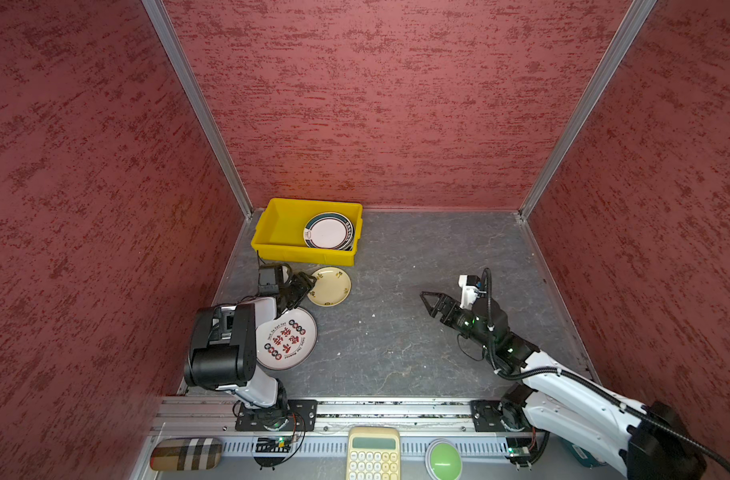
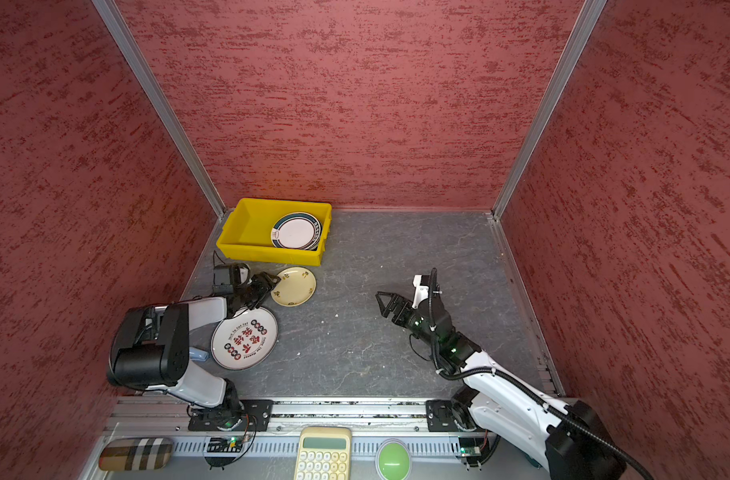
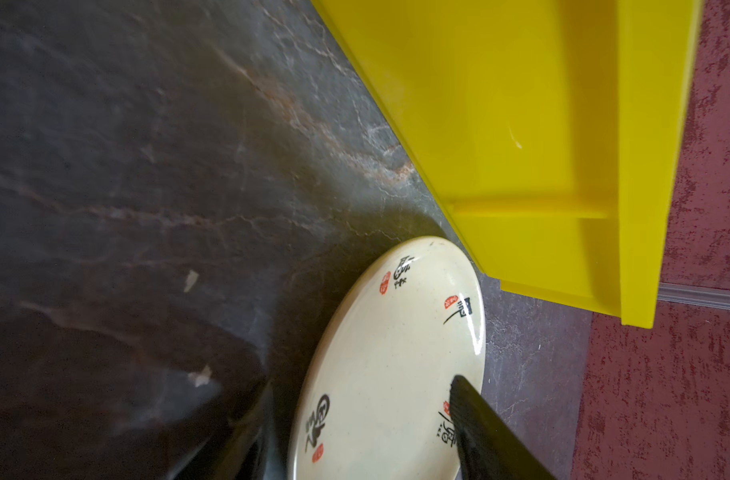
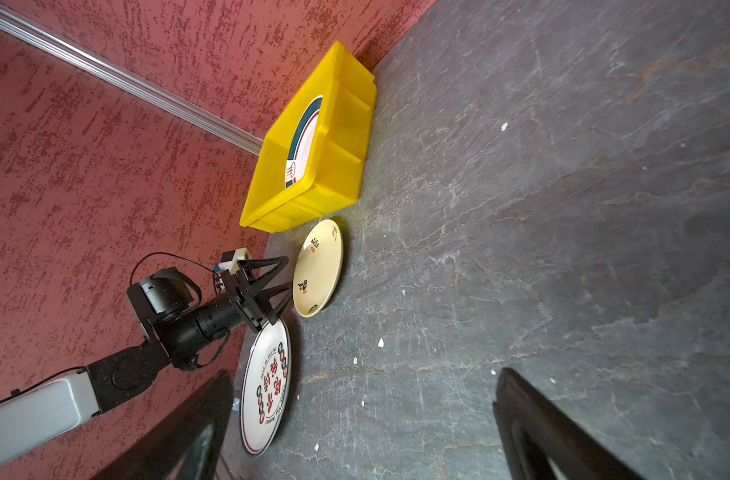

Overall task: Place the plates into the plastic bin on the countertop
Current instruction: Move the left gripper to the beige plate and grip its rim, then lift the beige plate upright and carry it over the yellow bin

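A cream plate (image 1: 330, 286) (image 3: 388, 353) with black and red marks lies on the countertop (image 1: 417, 353), just in front of the yellow plastic bin (image 1: 305, 255) (image 3: 521, 124). My left gripper (image 1: 311, 284) (image 3: 361, 386) is at its left edge, jaws apart, one finger over the plate and the other beside its rim. A larger white plate with red lettering (image 1: 288, 338) (image 4: 269, 386) lies nearer, partly under my left arm. In the bin's right half a green-rimmed white plate (image 1: 329, 232) tops a stack. My right gripper (image 1: 426, 304) (image 4: 363, 374) hovers open and empty at mid-right.
Red textured walls (image 1: 105, 208) close in the left, back and right; the bin stands in the back left corner. A metal rail (image 1: 396, 409) runs along the front edge, with a calculator (image 1: 373, 453), green button (image 1: 443, 459) and plaid case (image 1: 186, 454) beyond it. Small white crumbs dot the countertop.
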Controlling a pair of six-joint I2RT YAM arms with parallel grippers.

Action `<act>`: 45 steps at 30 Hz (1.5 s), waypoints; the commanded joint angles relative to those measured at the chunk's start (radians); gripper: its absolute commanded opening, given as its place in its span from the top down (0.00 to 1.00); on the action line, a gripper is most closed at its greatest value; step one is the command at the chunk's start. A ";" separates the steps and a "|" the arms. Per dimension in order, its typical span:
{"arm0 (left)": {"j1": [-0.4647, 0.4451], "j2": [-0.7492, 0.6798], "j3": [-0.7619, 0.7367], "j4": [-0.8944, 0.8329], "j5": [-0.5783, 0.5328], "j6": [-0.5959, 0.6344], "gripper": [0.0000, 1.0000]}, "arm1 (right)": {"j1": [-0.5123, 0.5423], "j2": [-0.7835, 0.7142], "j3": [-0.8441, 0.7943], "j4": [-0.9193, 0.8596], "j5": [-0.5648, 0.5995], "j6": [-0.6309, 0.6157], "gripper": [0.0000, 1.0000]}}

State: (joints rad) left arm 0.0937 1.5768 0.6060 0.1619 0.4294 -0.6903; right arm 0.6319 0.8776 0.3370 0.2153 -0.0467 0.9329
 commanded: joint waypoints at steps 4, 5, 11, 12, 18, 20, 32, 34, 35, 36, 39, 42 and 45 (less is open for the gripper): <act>-0.015 0.048 0.031 0.023 0.022 -0.005 0.36 | 0.003 -0.014 -0.010 -0.024 0.043 0.008 0.01; -0.016 0.056 0.034 0.028 0.025 -0.006 0.36 | 0.003 -0.013 -0.010 -0.024 0.044 0.009 0.01; -0.023 0.101 0.052 0.041 0.045 -0.008 0.42 | 0.003 -0.011 -0.014 -0.034 0.058 0.015 0.01; -0.022 0.106 0.057 0.034 0.053 -0.004 0.44 | 0.004 -0.010 -0.011 -0.043 0.059 0.015 0.01; -0.022 0.115 0.076 -0.005 0.029 0.038 0.55 | 0.003 -0.050 0.026 -0.134 0.068 0.005 0.01; -0.025 0.126 0.077 0.001 0.034 0.036 0.59 | 0.004 -0.079 0.018 -0.149 0.081 0.010 0.01; -0.043 0.136 0.087 -0.020 0.035 0.043 0.83 | 0.003 -0.127 -0.007 -0.169 0.103 0.027 0.01; -0.044 0.138 0.087 -0.023 0.028 0.045 0.84 | 0.003 -0.134 -0.014 -0.169 0.103 0.029 0.01; -0.045 0.141 0.088 -0.024 0.030 0.046 0.84 | 0.003 -0.139 -0.018 -0.169 0.102 0.031 0.01; -0.047 0.143 0.089 -0.022 0.032 0.046 0.85 | 0.004 -0.145 -0.021 -0.169 0.103 0.032 0.01; -0.062 0.149 0.094 -0.020 0.034 0.047 0.91 | 0.003 -0.166 -0.038 -0.154 0.106 0.038 0.01; -0.075 0.146 0.104 -0.035 0.039 0.050 1.00 | 0.004 -0.172 -0.044 -0.135 0.108 0.041 0.01; -0.088 0.128 0.115 -0.055 0.042 0.055 1.00 | 0.004 -0.163 -0.036 -0.130 0.103 0.041 0.01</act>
State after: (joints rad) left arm 0.0166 1.7031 0.6998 0.1310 0.4732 -0.6495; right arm 0.6319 0.7166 0.3019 0.0555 0.0311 0.9627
